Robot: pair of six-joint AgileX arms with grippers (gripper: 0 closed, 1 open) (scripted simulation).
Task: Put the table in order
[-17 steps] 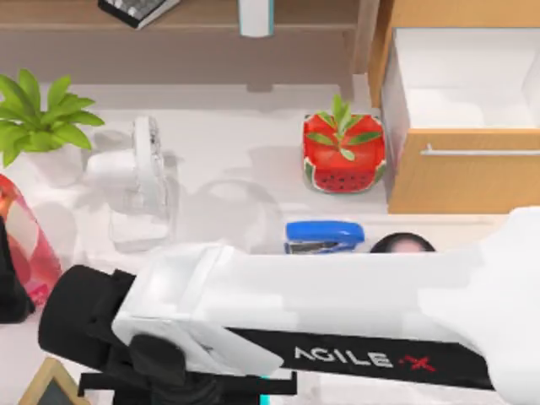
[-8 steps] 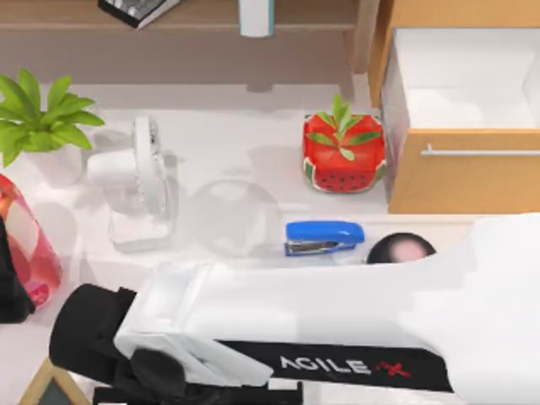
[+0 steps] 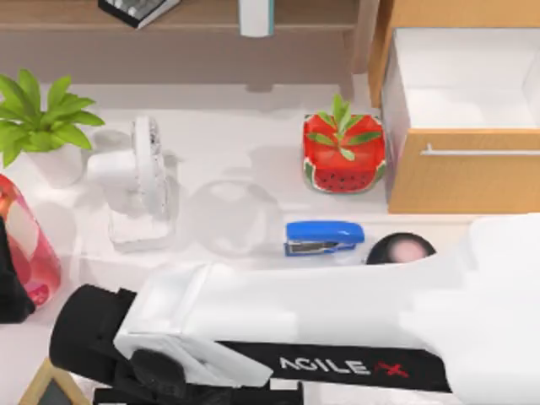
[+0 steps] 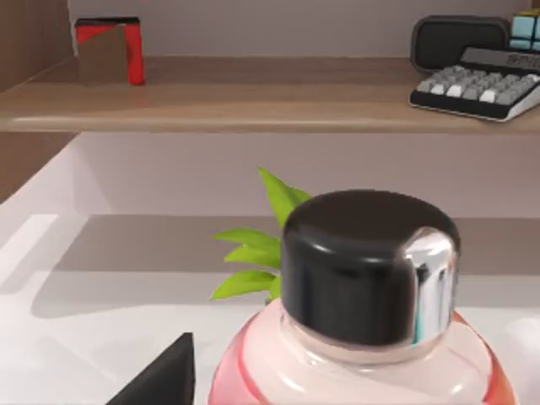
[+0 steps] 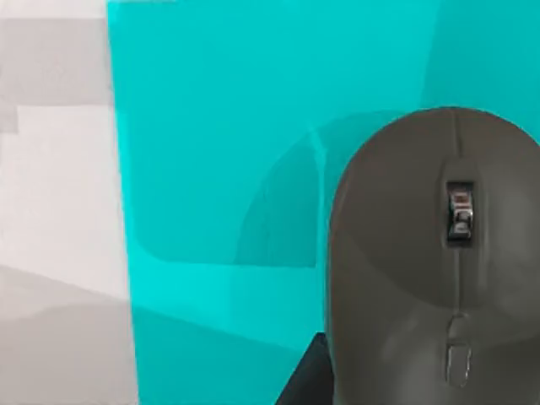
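Observation:
The white table (image 3: 253, 135) carries scattered items. My right arm stretches across its front from the right, with the right gripper (image 3: 190, 390) low at the front left. In the right wrist view a grey mouse (image 5: 426, 253) is over a cyan pad (image 5: 228, 126), and one dark finger (image 5: 305, 375) touches its side, so the gripper looks shut on it. My left gripper (image 3: 8, 287) is parked at the left edge beside a pink-red bottle (image 3: 25, 245) with a black cap (image 4: 367, 261). One left finger (image 4: 160, 380) stands apart from the bottle.
A blue stapler (image 3: 325, 236) and a dark round object (image 3: 401, 249) lie just behind my right arm. Farther back are a watermelon planter (image 3: 343, 152), a white fan (image 3: 139, 181), a potted plant (image 3: 42, 126) and an open wooden drawer cabinet (image 3: 464, 177). A shelf holds a calculator (image 4: 477, 84).
My right arm dropped slightly toward the table's front edge, uncovering more of the stapler and the dark round object, then held still. The left arm has not moved.

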